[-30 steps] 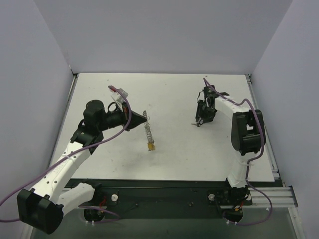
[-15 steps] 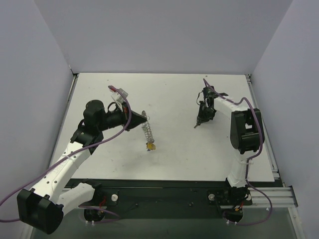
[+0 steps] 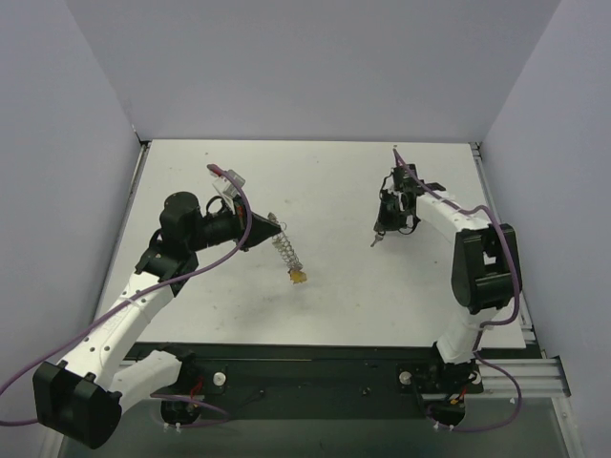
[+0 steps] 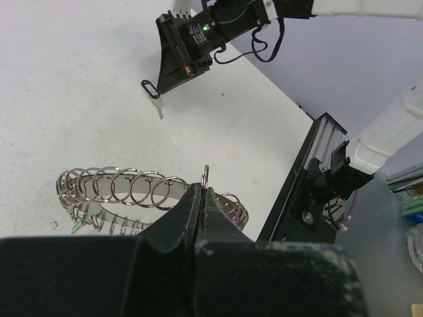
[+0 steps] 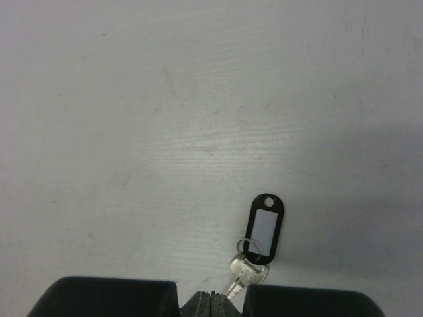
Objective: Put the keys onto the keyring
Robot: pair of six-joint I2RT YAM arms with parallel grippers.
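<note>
The keyring (image 3: 284,250), a silvery coil of wire loops, hangs from my left gripper (image 3: 276,229), with a yellow-headed key (image 3: 299,277) dangling at its lower end. In the left wrist view the left gripper (image 4: 204,189) is shut on one loop of the keyring (image 4: 132,188), and a green bit (image 4: 78,224) shows at the coil's left end. My right gripper (image 3: 380,232) is shut and empty above a small metal key (image 5: 246,272) that carries a black tag (image 5: 266,224) on a small ring. That key (image 4: 157,107) lies on the table under the right gripper (image 4: 173,66).
The white table (image 3: 334,305) ends in walls at the back and both sides. A black rail (image 3: 325,367) with both arm bases runs along the near edge. The right arm's base and mount (image 4: 330,178) show to the right of the keyring in the left wrist view.
The right gripper has shut and risen slightly above the black-tagged key. The keyring swung, so the yellow key now hangs further right.
</note>
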